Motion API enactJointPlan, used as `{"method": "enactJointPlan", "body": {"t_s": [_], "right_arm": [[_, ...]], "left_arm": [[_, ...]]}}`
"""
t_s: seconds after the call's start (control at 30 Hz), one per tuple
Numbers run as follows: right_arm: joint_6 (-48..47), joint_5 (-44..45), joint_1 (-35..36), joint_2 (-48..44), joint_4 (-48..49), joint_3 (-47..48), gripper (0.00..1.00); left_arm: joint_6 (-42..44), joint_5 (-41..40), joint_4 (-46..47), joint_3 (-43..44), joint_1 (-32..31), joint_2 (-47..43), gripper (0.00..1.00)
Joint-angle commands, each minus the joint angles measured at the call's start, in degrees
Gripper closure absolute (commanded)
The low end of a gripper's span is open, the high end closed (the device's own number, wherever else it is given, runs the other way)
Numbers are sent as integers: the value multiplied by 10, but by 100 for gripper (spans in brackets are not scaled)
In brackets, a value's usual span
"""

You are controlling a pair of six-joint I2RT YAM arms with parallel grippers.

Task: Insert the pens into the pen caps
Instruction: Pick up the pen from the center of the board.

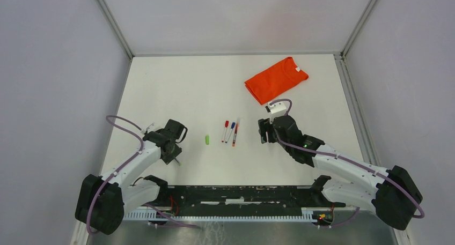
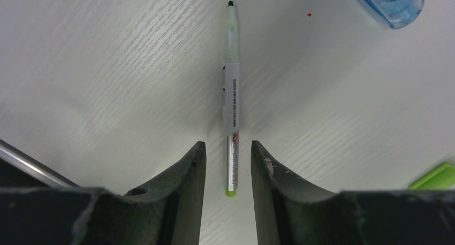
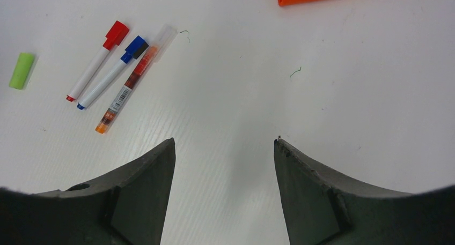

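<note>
Left gripper (image 2: 228, 144) stood partly open in its wrist view, jaws straddling the tail of the green pen (image 2: 231, 111), with a sliver of table showing on either side. Nothing was pinched, so far as I could tell. The pen lay lengthwise up the middle of the frame, bare tip toward the top edge. The green cap (image 2: 435, 176) peeked in at the lower right.

Right gripper (image 3: 224, 142), in its own view, was spread wide and held nothing, over bare table at the bottom of the frame. At upper left lay the red pen (image 3: 92, 65), blue pen (image 3: 110, 78) and orange pen (image 3: 129, 84) side by side, each seemingly capped, with the green cap at far left.

From above, those three sat near the centre, the cap just left of them, the left gripper further left, and the right gripper off to their right.

The step in hand looked like picking up the one uncapped pen. Next the jaws would need to close squarely on the barrel, lift it, and line the tip up with the cap — which the other gripper would probably have to steady.
</note>
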Motion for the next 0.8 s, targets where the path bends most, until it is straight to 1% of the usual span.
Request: {"method": "enactJointPlan", "body": {"t_s": [0.0, 0.3, 0.43, 0.6, 0.77], "right_arm": [[1, 3, 3, 3, 5, 4, 27], [-1, 3, 3, 5, 2, 9, 27], [-2, 5, 3, 5, 1, 10, 27], [-4, 5, 2, 6, -1, 16, 27], [-5, 8, 3, 4, -4, 18, 27]], "left_arm": [[-34, -23, 25, -5, 4, 17, 58], [-24, -18, 74, -23, 4, 59, 66], [-24, -15, 82, -29, 5, 64, 76], [-24, -22, 74, -25, 5, 53, 84], [-26, -37, 49, -9, 5, 29, 85]]}}
